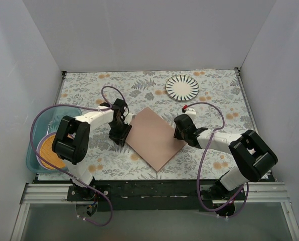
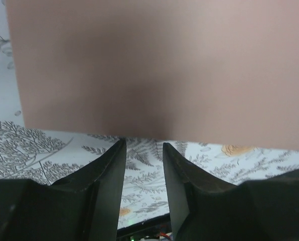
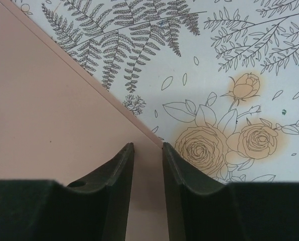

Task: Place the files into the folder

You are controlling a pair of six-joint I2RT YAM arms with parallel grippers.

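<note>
The brown folder [image 1: 154,138] lies shut and flat on the floral tablecloth, turned like a diamond. No white paper files show in any view. My left gripper [image 1: 120,131] is low at the folder's left edge, jaws a little apart and empty. In the left wrist view the gripper [image 2: 143,143] stops just short of the folder [image 2: 159,65], with cloth showing between the fingers. My right gripper [image 1: 181,131] is at the folder's right edge. In the right wrist view the gripper [image 3: 147,144] hovers over the folder's [image 3: 49,115] edge, jaws a little apart, nothing gripped.
A round striped plate [image 1: 182,87] sits at the back right. A teal tray [image 1: 36,135] holding a round orange mat [image 1: 49,150] stands at the left edge. White walls close in the table on three sides.
</note>
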